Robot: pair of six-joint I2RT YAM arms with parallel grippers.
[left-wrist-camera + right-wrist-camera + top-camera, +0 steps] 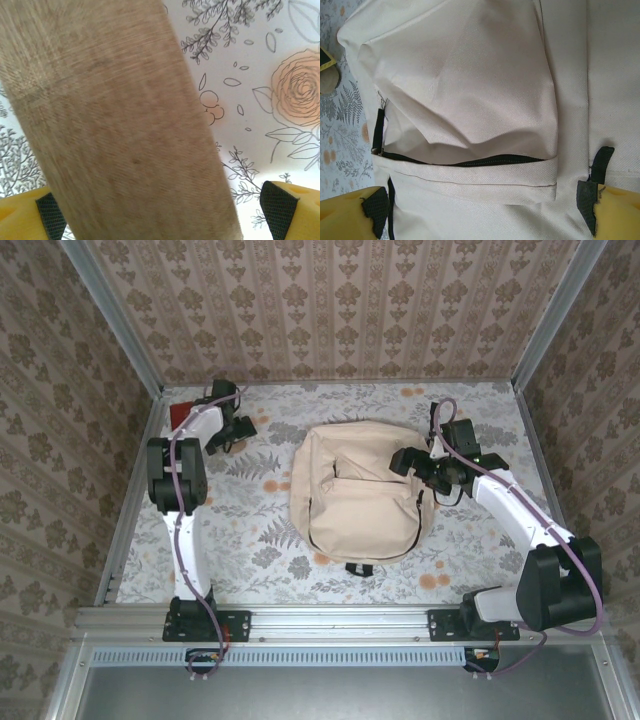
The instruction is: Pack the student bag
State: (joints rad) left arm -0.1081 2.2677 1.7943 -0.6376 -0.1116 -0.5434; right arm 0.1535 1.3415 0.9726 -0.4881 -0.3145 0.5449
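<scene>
- Far to the left of the large beige soft-fabric student bag point(355, 490), by the back corner of the flower-patterned table point(250, 540), lies a small red flat item point(181, 415), too small to identify.
- Just bag-side of that red item, the left tool point(232, 435) hangs low over the table with its jaws apart. In the left wrist view they straddle a brown, coarse-woven roll point(125, 125). The right-hand pad point(277, 212) stands clear of the roll, so nothing is clamped yet.
- At the table's centre, the student bag lies flat, front face up, with a black strap end poking out at its near edge.
- On the bag's face, the front pocket point(470, 85) is puffed and creased, and its dark zipper point(485, 161) is open. What is inside cannot be told.
- Over the bag's right upper part, the right tool point(415, 465) hovers with jaws spread and nothing between them.
- Judging by this, packing has barely begun: the roll and the red item are outside the bag, though its front pocket is already open.
</scene>
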